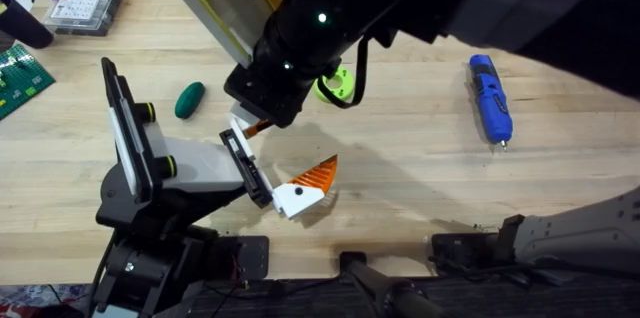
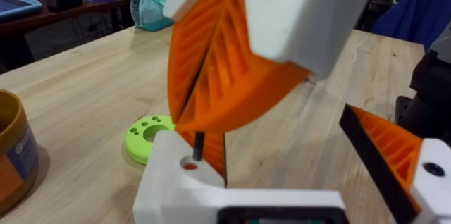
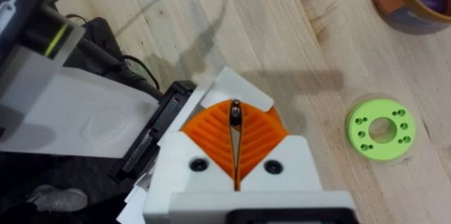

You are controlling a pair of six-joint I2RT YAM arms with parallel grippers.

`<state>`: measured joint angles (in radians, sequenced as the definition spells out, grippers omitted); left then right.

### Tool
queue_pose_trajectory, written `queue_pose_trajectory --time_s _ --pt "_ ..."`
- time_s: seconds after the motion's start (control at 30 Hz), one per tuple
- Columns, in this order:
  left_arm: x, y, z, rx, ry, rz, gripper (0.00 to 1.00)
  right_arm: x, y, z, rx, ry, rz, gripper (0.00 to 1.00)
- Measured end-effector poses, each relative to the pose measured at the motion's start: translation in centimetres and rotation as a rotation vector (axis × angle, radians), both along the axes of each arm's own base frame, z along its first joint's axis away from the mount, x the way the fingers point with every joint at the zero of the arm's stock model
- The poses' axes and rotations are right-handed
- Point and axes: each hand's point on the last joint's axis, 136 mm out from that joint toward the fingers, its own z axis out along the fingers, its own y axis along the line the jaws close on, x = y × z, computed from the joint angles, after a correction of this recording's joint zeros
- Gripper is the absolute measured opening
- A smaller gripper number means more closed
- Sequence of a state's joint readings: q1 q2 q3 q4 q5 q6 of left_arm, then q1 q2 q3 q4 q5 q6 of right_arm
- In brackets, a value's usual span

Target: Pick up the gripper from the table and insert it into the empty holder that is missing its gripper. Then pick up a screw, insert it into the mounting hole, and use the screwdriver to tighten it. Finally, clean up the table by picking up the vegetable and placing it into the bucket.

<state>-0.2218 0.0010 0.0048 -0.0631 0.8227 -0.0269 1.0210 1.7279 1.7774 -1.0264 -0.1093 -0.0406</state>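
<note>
1. The screw [image 2: 198, 145], pinched tight in the right gripper [image 3: 235, 122], hangs just above the hole [image 2: 189, 163].
2. We judge a tilted screw may jam or drop.
3. The left gripper [image 1: 288, 153] stands wide; its sway would misalign the hole.

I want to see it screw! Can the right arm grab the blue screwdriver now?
Probably not yet: its hand is shut on a screw. The blue screwdriver lies alone on bare table, so afterwards likely yes.
</note>
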Motion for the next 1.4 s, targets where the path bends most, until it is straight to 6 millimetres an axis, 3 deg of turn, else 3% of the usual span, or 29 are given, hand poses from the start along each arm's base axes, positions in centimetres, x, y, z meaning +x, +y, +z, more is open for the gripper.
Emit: queue_pose_trajectory --time_s 1.4 --pt "0.00 0.00 -0.01 -0.002 0.004 0.000 0.991 0.11 0.16 0.09 0.007 -0.005 0.000 0.012"
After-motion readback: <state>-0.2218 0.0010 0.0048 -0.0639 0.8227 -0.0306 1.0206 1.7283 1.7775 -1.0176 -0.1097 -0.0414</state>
